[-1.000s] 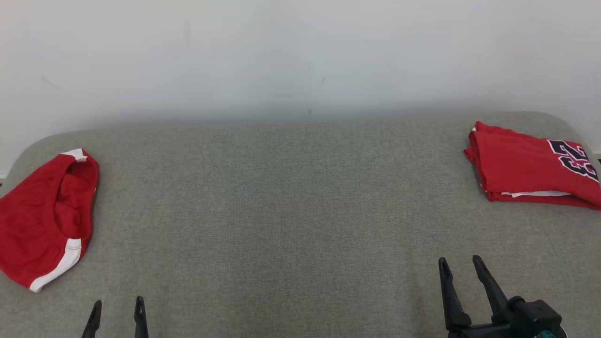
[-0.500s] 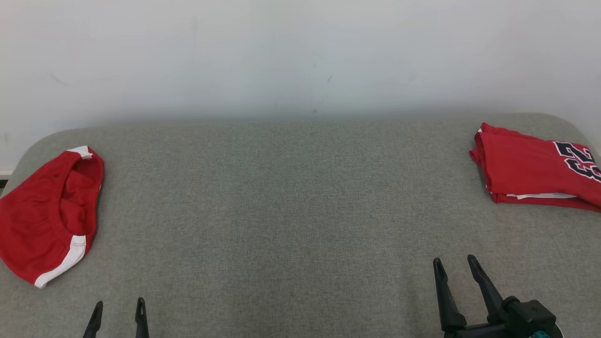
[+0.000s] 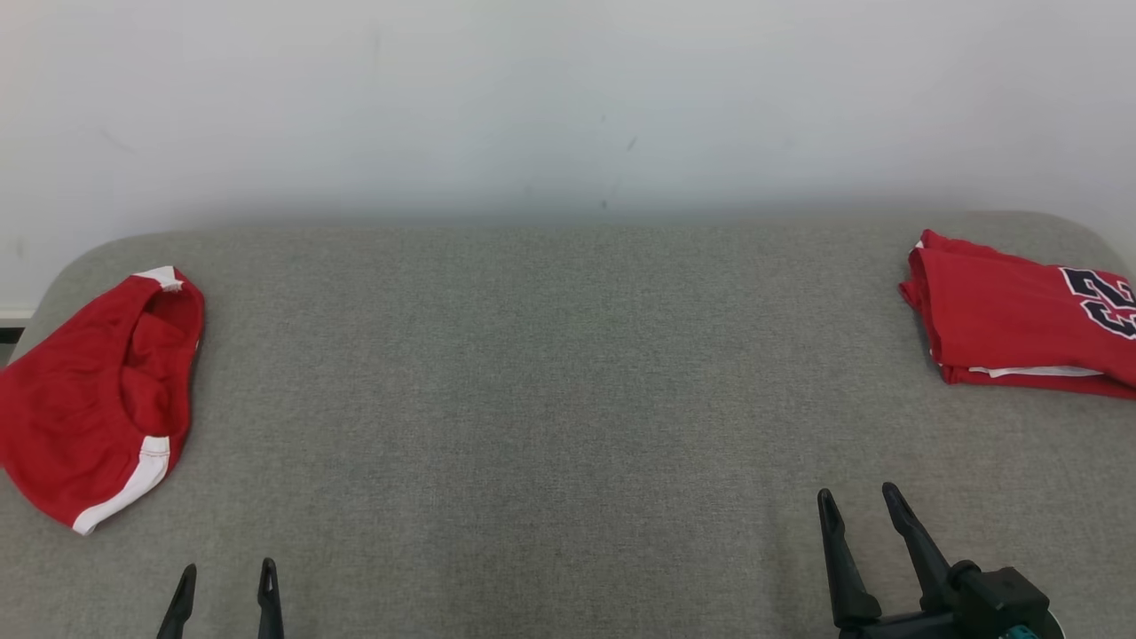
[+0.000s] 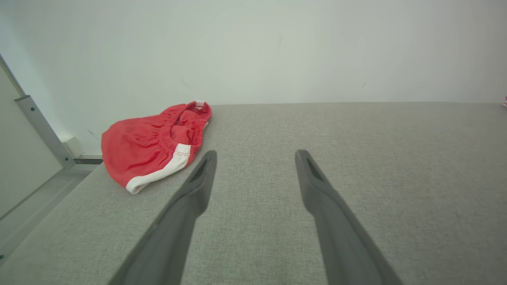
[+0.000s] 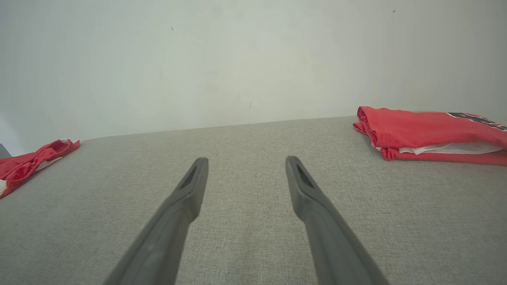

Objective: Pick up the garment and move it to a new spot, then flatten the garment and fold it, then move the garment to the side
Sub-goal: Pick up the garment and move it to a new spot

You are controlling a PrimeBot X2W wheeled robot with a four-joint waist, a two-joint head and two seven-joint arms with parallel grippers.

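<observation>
Grey fabric-covered counter (image 3: 568,373) against a pale wall. Left of frame: the garment (image 3: 80,417), crumpled, its opening gaping and its white panel nearest the camera. Lower left: left end effector (image 3: 227,568), fingers apart and empty, near but clear of it. Lower right: right end effector (image 3: 857,490), likewise apart. Upper right: a folded red jersey (image 3: 1003,319). The reach should probably take one bunched edge low, without pinching the counter cloth.

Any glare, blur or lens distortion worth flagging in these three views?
Head view: soft even light, no glare; the folded red jersey is cropped at the right edge. Left wrist view: wide-angle stretch enlarges the left gripper; the crumpled red shorts look sharp. Right wrist view: the right gripper looms slightly soft; no hard shadows.
</observation>
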